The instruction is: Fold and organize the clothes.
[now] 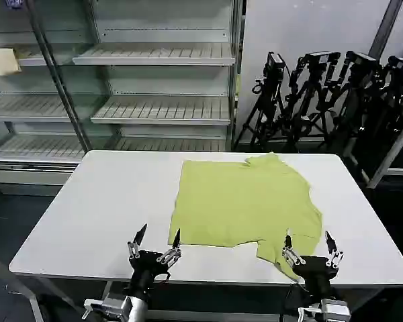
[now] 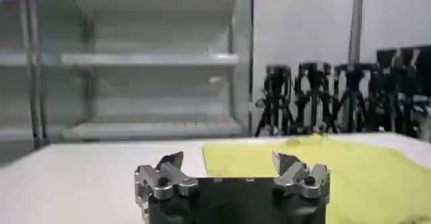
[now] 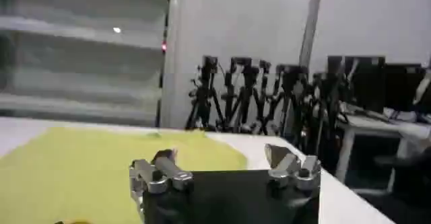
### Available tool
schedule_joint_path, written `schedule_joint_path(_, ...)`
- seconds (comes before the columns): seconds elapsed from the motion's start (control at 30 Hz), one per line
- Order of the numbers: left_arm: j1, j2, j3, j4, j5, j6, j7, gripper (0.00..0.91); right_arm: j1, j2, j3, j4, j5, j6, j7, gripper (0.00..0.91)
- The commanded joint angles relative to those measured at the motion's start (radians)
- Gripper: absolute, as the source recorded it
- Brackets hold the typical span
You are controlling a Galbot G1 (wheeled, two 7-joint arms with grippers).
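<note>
Head view: the shirt (image 1: 245,201) lies mostly flat on the table (image 1: 101,208), right of centre, with one sleeve (image 1: 277,253) rumpled and trailing toward the near edge. The left gripper (image 1: 157,241) hovers at the near edge, just beside the shirt's near left corner, fingers spread and holding nothing. The right gripper (image 1: 309,243) hovers over the near right part of the shirt by the rumpled sleeve, fingers likewise spread and empty. Behind the table stand shelves (image 1: 154,111); their racks look bare apart from a pale cloth (image 1: 1,62) at the far left. Tripods (image 1: 322,94) stand at the far right.

Left wrist view: the left gripper (image 2: 229,161) is wide apart above the table (image 2: 87,171), with the shirt (image 2: 363,171) spreading away on one side of it.

Right wrist view: the right gripper (image 3: 222,158) is spread too, with the shirt (image 3: 87,165) stretching ahead and the table's bare corner (image 3: 350,205) beside it.

The step in hand appears to be a first grasp along the near hem. It would go best if each gripper pinched only its own corner, both layers together, and the loose sleeve were smoothed inward before folding, so the fold does not trap a wrinkle.
</note>
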Motion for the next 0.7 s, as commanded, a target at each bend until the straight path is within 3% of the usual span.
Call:
schedule_joint_path(0.03,-0.085,0.068,0.011,0.013,-0.147,0.154,-0.018,0.907,0.004,-0.004,0.017,-0.001,0.064,-0.128,0.014,0.907)
schedule_joint_path(0.2,-0.171,0.089,0.058,0.060,-0.186,0.213,-0.053,0.907,0.006,-0.016,0.038,-0.003,0.118,-0.194,0.025,0.907)
schedule_joint_path(0.7,-0.331,0.075,0.147,0.206,-0.181,0.252,-0.125,0.907,0.009,-0.027,0.000,-0.069,0.160,-0.199,0.024,0.907)
